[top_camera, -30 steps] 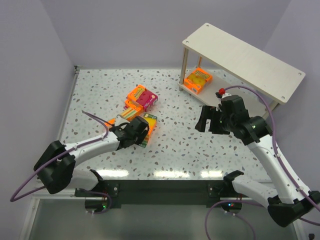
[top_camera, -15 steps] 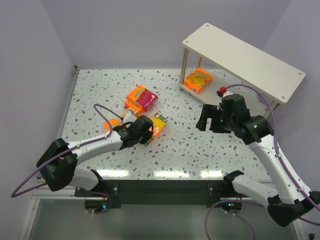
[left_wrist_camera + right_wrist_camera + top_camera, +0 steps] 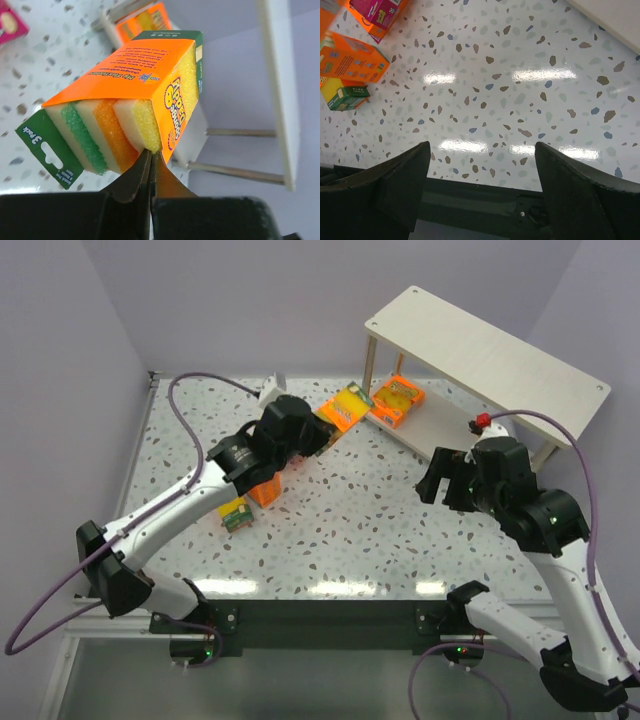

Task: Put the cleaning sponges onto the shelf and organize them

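- Sponges: one orange pack (image 3: 397, 398) already lies on the lower board of the shelf (image 3: 485, 348), just beyond the left fingers (image 3: 142, 175).
- A second pack (image 3: 131, 95), orange-sleeved with green, orange and yellow layers, is pinched by its lower edge between the closed left fingers. It hangs above the worktop (image 3: 380, 530) close to the shelf's near leg and is not yet set down.
- Below the left fingers, on the worktop, lie a thick orange block (image 3: 265, 486) and a small yellow-green pack (image 3: 235, 514). The right wrist view adds a magenta pack (image 3: 376, 10). By this count at least three placements remain, plus any tidying.
- Empty and spread wide, the right fingers (image 3: 395, 185) hang over bare worktop, well apart from every pack.
- One second earlier the left fingers were low among the packs and not fully shut. They have since closed, lifted one pack and carried it to the shelf. The right arm has drawn back slightly.
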Motion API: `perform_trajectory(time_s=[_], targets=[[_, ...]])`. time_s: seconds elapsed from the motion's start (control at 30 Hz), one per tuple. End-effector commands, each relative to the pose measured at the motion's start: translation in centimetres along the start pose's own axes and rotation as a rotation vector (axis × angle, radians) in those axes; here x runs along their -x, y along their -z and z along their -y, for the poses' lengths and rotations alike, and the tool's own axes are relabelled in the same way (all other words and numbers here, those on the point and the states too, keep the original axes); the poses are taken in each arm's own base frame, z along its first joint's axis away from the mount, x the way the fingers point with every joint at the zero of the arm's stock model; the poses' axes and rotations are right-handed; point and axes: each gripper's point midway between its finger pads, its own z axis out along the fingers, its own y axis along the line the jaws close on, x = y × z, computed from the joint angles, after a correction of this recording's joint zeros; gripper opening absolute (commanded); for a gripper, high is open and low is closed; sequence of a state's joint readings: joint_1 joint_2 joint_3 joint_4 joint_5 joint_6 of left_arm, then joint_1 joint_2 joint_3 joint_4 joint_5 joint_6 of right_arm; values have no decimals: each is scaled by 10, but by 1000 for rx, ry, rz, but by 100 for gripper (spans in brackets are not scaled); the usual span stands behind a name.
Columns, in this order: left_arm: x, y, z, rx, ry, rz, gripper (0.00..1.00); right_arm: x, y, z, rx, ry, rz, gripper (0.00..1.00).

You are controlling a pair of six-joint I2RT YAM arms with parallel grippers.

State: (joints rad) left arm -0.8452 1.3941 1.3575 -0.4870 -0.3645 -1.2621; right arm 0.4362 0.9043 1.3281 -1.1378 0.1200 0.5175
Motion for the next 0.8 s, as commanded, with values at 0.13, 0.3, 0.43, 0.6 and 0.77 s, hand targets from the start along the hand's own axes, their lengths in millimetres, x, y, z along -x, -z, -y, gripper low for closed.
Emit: perform_trajectory(time_s=[0.13, 0.3, 0.43, 0.6, 0.77], targets=[[97, -3, 122, -275, -18, 175, 0, 1, 25, 21, -79, -56, 58, 89], [120, -34, 173, -414, -49, 177, 0, -6, 26, 26, -87, -82, 68, 88], [131, -34, 223, -567, -21, 166, 0, -7, 27, 29, -93, -96, 82, 88], [123, -72, 227, -619, 121, 101, 0, -6, 26, 29, -92, -105, 89, 88], [120, -89, 239, -677, 211, 76, 0, -6, 25, 30, -97, -103, 96, 88]])
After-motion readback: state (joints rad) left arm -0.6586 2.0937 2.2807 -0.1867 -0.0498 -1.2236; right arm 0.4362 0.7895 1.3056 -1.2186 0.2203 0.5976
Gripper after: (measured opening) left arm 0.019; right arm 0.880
